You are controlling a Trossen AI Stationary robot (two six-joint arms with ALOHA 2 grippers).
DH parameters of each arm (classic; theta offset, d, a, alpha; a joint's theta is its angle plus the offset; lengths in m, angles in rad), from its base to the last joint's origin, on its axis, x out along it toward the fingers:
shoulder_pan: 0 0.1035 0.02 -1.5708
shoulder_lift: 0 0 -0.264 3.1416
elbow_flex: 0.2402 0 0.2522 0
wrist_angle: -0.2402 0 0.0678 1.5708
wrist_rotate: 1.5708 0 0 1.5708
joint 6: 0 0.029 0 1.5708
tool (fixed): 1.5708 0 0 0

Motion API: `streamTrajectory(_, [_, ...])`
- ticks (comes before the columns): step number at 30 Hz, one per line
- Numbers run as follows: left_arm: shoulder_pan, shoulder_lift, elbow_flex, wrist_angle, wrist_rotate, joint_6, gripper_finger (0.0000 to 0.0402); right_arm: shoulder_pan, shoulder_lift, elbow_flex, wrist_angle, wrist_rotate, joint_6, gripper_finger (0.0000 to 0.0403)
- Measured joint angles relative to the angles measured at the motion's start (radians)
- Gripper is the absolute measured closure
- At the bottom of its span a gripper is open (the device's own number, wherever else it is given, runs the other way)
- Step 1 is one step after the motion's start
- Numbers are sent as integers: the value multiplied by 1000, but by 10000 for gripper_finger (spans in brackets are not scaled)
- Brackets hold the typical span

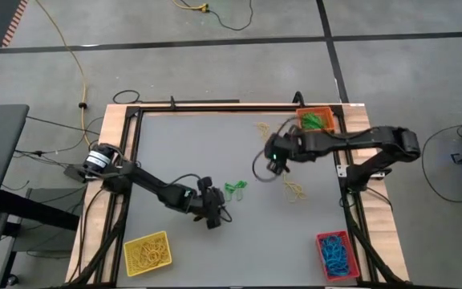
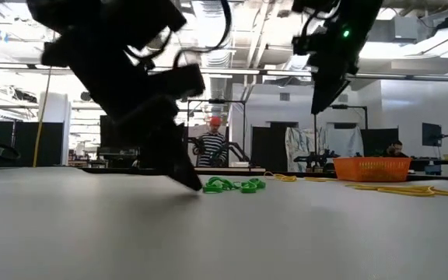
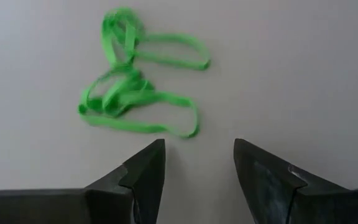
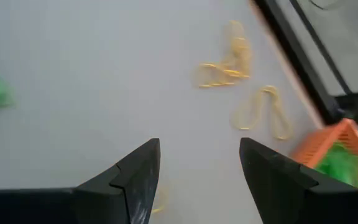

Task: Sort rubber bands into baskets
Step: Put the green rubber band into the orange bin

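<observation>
A bunch of green rubber bands (image 1: 234,188) lies flat on the grey table near its middle; it also shows in the left wrist view (image 3: 132,81) and the low view (image 2: 232,185). My left gripper (image 1: 215,218) is open, low at the table just near-left of them, touching none. My right gripper (image 1: 277,164) is open and empty, raised above the table right of centre. Yellow rubber bands (image 1: 295,191) lie below it, and more (image 1: 263,128) lie toward the far edge. The orange basket (image 1: 318,120) holds green bands, the yellow basket (image 1: 147,253) yellow ones, the red basket (image 1: 337,255) blue ones.
A dark frame rail (image 1: 215,106) runs along the table's far edge and down both sides. In the low view a person in a striped shirt (image 2: 211,144) stands in the room beyond the table. Yellow cable (image 1: 70,48) lies on the floor outside.
</observation>
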Motion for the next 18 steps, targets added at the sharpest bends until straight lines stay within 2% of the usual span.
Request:
streamTrajectory(5, [48,45,4,44,71,-3,221,156,-1,0,0,9,95,154])
streamTrajectory(12, [81,93,6,93,53,-23,226,342,4,0,8,125,264,154])
streamTrajectory(15, [83,88,7,88,38,3,253,405,4,0,7,173,323,154])
streamTrajectory(18, [85,88,15,79,30,52,310,458,4,0,7,193,381,154])
